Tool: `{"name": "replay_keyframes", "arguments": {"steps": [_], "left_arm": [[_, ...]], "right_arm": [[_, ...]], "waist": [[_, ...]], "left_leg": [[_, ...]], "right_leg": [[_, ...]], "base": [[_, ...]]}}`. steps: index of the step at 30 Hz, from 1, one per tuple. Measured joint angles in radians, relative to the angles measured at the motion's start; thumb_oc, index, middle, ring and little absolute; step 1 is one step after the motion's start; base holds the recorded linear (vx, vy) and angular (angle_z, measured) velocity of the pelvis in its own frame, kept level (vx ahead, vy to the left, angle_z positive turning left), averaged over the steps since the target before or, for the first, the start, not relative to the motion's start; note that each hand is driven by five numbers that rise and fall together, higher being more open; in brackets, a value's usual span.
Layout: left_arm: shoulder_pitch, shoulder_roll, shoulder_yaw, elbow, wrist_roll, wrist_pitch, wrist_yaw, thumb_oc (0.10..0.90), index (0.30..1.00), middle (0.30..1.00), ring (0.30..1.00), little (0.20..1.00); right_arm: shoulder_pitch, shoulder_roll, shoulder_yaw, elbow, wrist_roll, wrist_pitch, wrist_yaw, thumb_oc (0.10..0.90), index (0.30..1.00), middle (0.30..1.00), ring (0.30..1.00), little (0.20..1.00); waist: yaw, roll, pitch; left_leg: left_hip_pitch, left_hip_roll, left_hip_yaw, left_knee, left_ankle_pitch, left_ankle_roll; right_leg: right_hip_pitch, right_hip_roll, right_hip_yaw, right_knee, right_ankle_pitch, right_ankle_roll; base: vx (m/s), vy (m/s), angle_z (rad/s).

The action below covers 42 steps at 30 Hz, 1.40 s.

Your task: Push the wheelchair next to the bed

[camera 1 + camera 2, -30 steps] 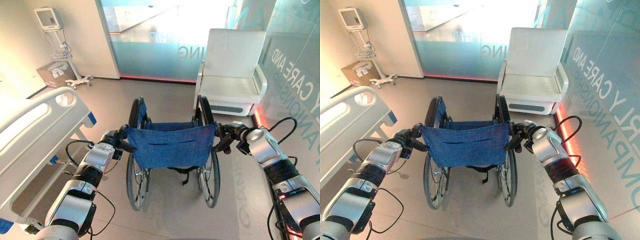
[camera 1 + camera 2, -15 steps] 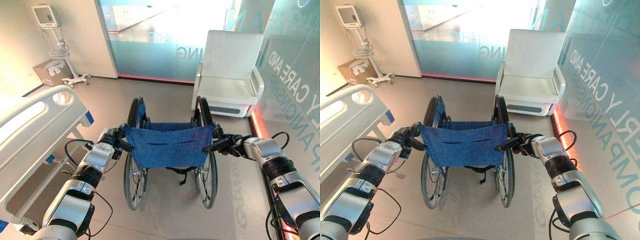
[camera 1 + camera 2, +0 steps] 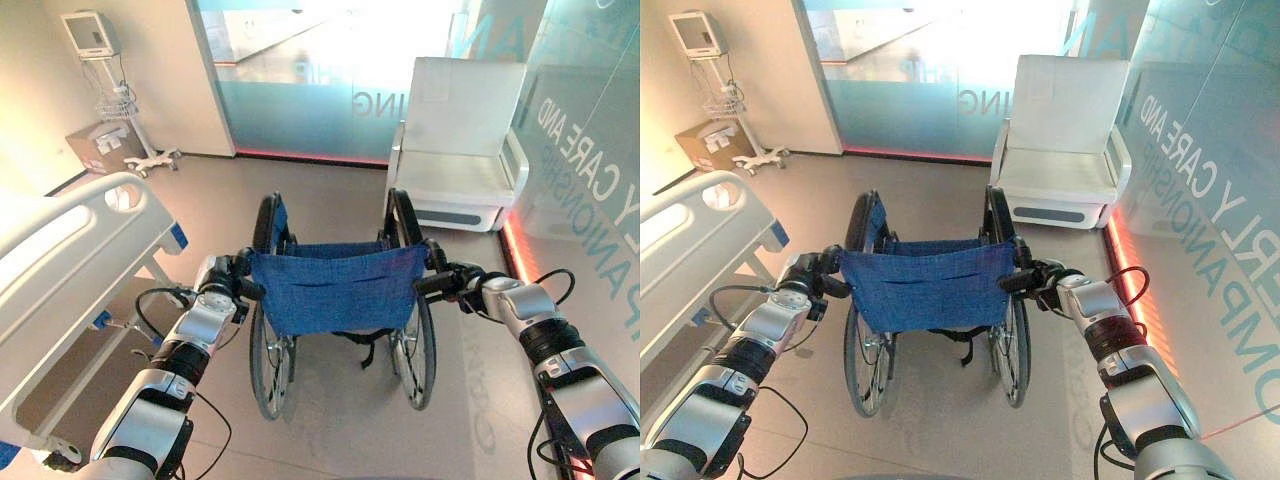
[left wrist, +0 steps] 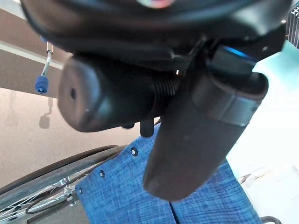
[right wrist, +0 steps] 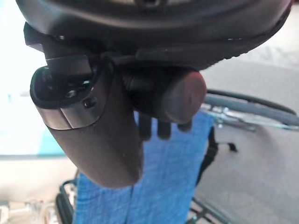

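A wheelchair with a blue cloth backrest (image 3: pixel 338 288) stands in the middle of the floor, its back toward me. My left hand (image 3: pixel 222 277) is curled round the left push handle (image 4: pixel 103 100), thumb (image 4: pixel 201 135) wrapped beside it. My right hand (image 3: pixel 470 283) grips the right push handle (image 5: pixel 180 95) the same way. The white bed (image 3: pixel 70 260) with its rounded rail runs along the left, a short gap from the wheelchair's left wheel (image 3: pixel 262 360).
A white armchair (image 3: pixel 465 150) sits at the back right against a lettered glass wall (image 3: pixel 590 150). At the back left are a monitor on a wheeled stand (image 3: pixel 95 35) and a cardboard box (image 3: pixel 100 145). Grey floor stretches ahead toward the glass door (image 3: pixel 310 80).
My right arm moved slightly sideways, and its hand closed round the right handle nearer the backrest. The left hand closed round the left handle. The wheelchair has barely shifted.
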Motion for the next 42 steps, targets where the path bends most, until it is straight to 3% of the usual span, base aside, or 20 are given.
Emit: {"name": "replay_keyframes", "arguments": {"steps": [7, 20, 31, 33, 34, 36, 37, 39, 41, 42], "left_arm": [[-0.002, -0.011, 0.008, 0.001, 0.003, -0.004, 0.005, 0.4, 0.3, 0.3, 0.3, 0.3], [-0.002, -0.033, 0.035, -0.013, 0.009, -0.024, 0.026, 0.4, 0.3, 0.3, 0.3, 0.3], [-0.009, -0.039, 0.039, -0.018, -0.001, -0.045, 0.03, 0.4, 0.3, 0.3, 0.3, 0.3], [-0.019, -0.041, 0.042, -0.017, -0.003, -0.049, 0.03, 0.4, 0.3, 0.3, 0.3, 0.3], [-0.033, -0.043, 0.043, -0.013, -0.004, -0.055, 0.031, 0.4, 0.3, 0.3, 0.3, 0.3], [-0.055, -0.047, 0.041, -0.008, -0.005, -0.066, 0.034, 0.4, 0.3, 0.3, 0.3, 0.3], [-0.058, -0.044, 0.035, -0.011, -0.004, -0.067, 0.034, 0.4, 0.3, 0.3, 0.3, 0.3], [-0.057, -0.025, 0.024, -0.026, -0.003, -0.067, 0.034, 0.4, 0.3, 0.3, 0.3, 0.3], [-0.068, -0.002, 0.013, -0.017, -0.001, -0.085, 0.034, 0.4, 0.3, 0.3, 0.3, 0.3], [-0.068, 0.004, 0.013, -0.013, -0.002, -0.09, 0.034, 0.4, 0.3, 0.3, 0.3, 0.3]], "right_arm": [[-0.007, -0.003, 0.001, -0.013, -0.037, -0.009, -0.01, 0.4, 0.3, 0.3, 0.3, 0.3], [-0.002, -0.003, 0.018, -0.107, -0.257, -0.01, -0.048, 0.4, 0.3, 0.3, 0.3, 0.3], [0.006, -0.003, 0.0, -0.13, -0.293, -0.024, -0.067, 0.4, 0.3, 0.3, 0.3, 0.3], [0.001, -0.006, -0.012, -0.129, -0.293, -0.04, -0.072, 0.4, 0.3, 0.3, 0.3, 0.3], [-0.009, -0.011, -0.022, -0.128, -0.293, -0.051, -0.074, 0.4, 0.3, 0.3, 0.3, 0.3], [-0.008, -0.027, -0.025, -0.131, -0.289, -0.066, -0.078, 0.4, 0.3, 0.3, 0.3, 0.3], [-0.005, -0.027, -0.026, -0.131, -0.284, -0.067, -0.08, 0.4, 0.3, 0.3, 0.3, 0.3], [0.019, -0.026, -0.032, -0.14, -0.255, -0.084, -0.089, 0.4, 0.3, 0.3, 0.3, 0.3], [0.037, -0.008, -0.046, -0.16, -0.253, -0.099, -0.101, 0.4, 0.3, 0.3, 0.3, 0.3], [0.037, 0.0, -0.052, -0.162, -0.253, -0.101, -0.102, 0.4, 0.3, 0.3, 0.3, 0.3]], "waist": [[0.0, 0.01, 0.006], [0.001, 0.029, 0.035], [-0.004, 0.03, 0.062], [-0.012, 0.035, 0.087], [-0.01, 0.043, 0.116], [-0.014, 0.052, 0.144], [-0.014, 0.043, 0.149], [-0.017, 0.032, 0.162], [-0.028, 0.003, 0.173], [-0.028, -0.002, 0.177]], "left_leg": [[0.0, 0.0, 0.0, 0.0, 0.0, 0.0], [-0.001, -0.001, -0.001, 0.0, 0.0, 0.0], [0.001, -0.015, 0.008, -0.004, -0.001, 0.001], [0.008, -0.022, 0.009, -0.006, -0.005, 0.004], [0.004, -0.018, 0.008, 0.014, -0.019, 0.024], [0.004, -0.015, 0.004, 0.022, -0.023, 0.04], [0.014, -0.021, -0.013, 0.02, -0.026, 0.05], [0.022, -0.027, -0.037, 0.028, -0.027, 0.063], [0.008, -0.037, -0.054, 0.047, -0.039, 0.054], [0.01, -0.037, -0.055, 0.051, -0.042, 0.049]], "right_leg": [[0.0, 0.0, 0.0, 0.0, 0.0, 0.0], [0.002, -0.001, -0.001, 0.001, 0.0, 0.0], [-0.011, -0.021, -0.019, 0.039, -0.011, 0.005], [-0.043, -0.039, -0.028, 0.132, -0.042, 0.012], [-0.102, -0.064, -0.027, 0.262, -0.071, 0.025], [-0.227, -0.12, -0.024, 0.519, -0.073, 0.029], [-0.267, -0.147, -0.019, 0.604, -0.071, 0.034], [-0.329, -0.183, -0.019, 0.586, -0.101, 0.055], [-0.359, -0.262, -0.006, 0.362, -0.051, 0.129], [-0.359, -0.279, 0.006, 0.312, -0.044, 0.138]], "base": [[0.0, 0.0, 0.0], [0.04, 0.038, 0.01], [0.08, 0.157, 0.01], [0.11, 0.11, -0.07], [0.11, 0.012, -0.12], [0.22, -0.07, -0.08], [0.3, -0.156, -0.09], [0.31, -0.204, 0.01], [0.45, -0.372, 0.21], [0.37, -0.354, 0.13]]}}
